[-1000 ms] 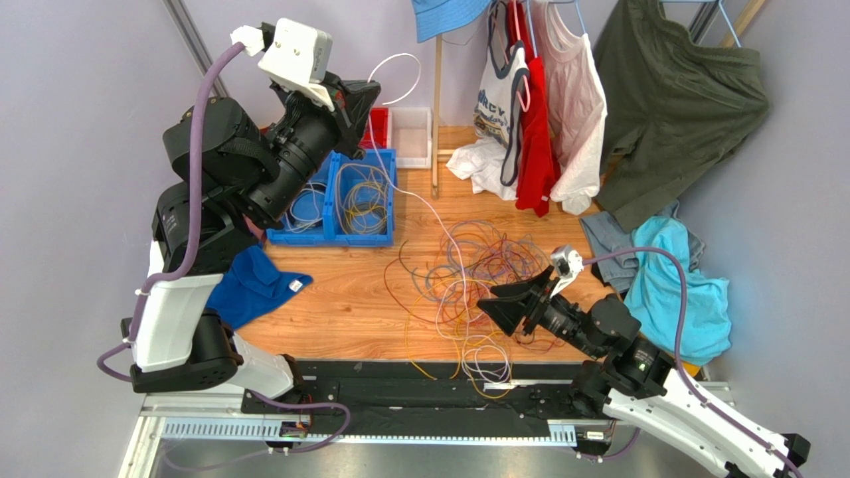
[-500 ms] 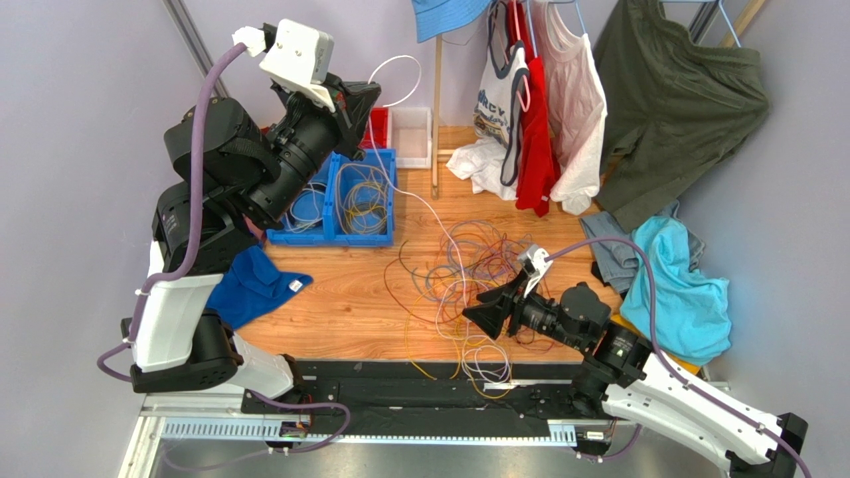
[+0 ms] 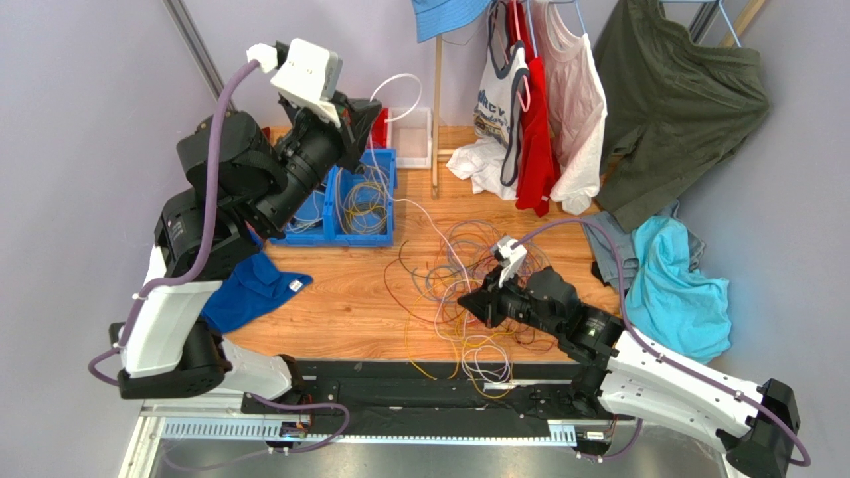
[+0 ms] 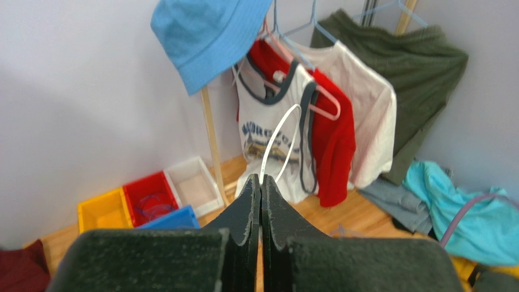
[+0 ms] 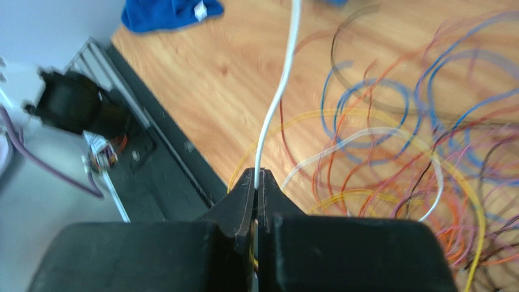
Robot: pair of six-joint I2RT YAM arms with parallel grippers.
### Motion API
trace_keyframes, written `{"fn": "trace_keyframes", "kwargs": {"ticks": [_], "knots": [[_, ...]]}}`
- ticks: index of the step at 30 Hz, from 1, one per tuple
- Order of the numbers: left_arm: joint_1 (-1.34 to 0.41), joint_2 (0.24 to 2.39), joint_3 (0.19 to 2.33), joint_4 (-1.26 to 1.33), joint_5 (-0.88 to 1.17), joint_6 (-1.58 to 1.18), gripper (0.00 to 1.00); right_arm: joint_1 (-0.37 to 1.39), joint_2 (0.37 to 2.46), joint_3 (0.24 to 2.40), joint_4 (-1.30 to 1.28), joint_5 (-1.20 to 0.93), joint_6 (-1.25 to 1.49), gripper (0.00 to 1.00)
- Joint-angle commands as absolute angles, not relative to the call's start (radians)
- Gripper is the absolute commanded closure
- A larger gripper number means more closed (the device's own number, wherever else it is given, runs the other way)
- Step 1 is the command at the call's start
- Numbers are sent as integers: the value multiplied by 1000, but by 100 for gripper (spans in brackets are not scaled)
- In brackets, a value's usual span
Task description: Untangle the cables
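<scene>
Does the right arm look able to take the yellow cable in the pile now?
Probably not yet: the right tool is shut on the white cable. The yellow cable lies just ahead of it.

Top cam: high, at near edge, looks down on whole counter [image 3: 339, 294]. L wrist cam: on raised left claw [image 4: 261, 181], faces about level toward far hanging clothes [image 4: 332, 140]. R wrist cam: on right claw [image 5: 256, 177], close over cables [image 5: 390, 140], facing black rail [image 5: 164, 158]. Top shares clothes w/ L, cables w/ R.
</scene>
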State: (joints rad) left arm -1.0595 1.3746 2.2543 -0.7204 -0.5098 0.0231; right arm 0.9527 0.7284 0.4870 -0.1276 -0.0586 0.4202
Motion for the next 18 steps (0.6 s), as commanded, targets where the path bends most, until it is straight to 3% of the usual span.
{"fn": "trace_keyframes", "kwargs": {"ticks": [1,7,11,13,14,16,17,18], "knots": [[-1055,1237,1989,-648,-552,-35,100,956,773,823,-167,113,361,100],[-1034,1007,1481,-508,-509,-230,99,956,1001,1282,-394,150,242,100],[-1032,911,1226,-393,-396,-373,92,956,1139,1587,-510,135,201,100],[-1032,881,1096,-324,-356,-420,73,956,1178,1673,-546,124,178,100],[-1032,870,1059,-301,-329,-431,54,956,1216,1757,-587,123,172,100],[-1032,835,976,-266,-324,-455,31,956,1253,1831,-635,124,150,100],[-1032,821,956,-264,-339,-460,2,956,1273,1857,-667,129,147,100],[-1032,807,922,-265,-356,-463,1,957,1278,1887,-673,138,146,100]]}}
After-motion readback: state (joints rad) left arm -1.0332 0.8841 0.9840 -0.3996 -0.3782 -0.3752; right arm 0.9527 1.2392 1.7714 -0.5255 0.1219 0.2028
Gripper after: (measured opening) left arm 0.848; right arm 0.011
